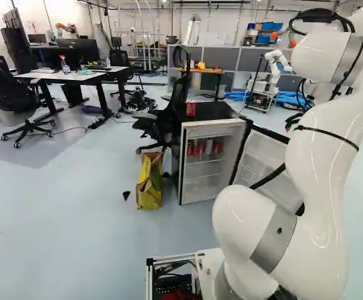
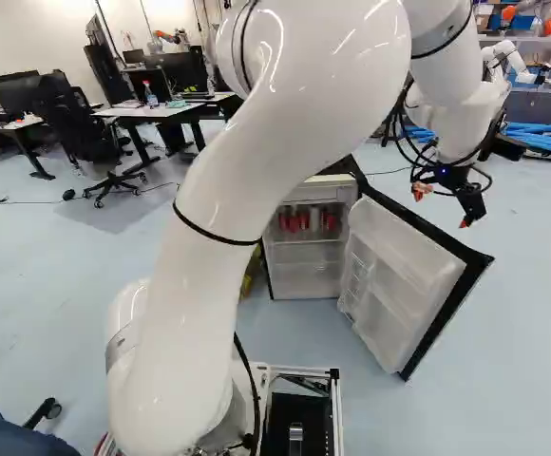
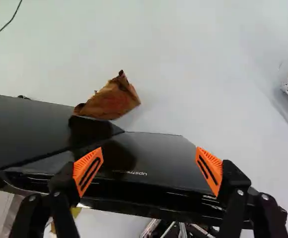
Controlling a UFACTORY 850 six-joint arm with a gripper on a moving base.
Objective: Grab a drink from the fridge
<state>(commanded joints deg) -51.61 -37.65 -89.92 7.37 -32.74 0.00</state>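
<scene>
Pale floor [image 1: 62, 219]; red cans [image 1: 196, 149] in open fridge [image 1: 176, 147]

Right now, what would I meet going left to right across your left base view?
Black wheeled office chair, small dark triangular piece on the pale floor, crumpled yellow bag, red can atop the small open black-and-white fridge, my white arm.

small, unclear pale lettering [image 3: 137, 173] marks a black panel [image 3: 156, 151].
</scene>
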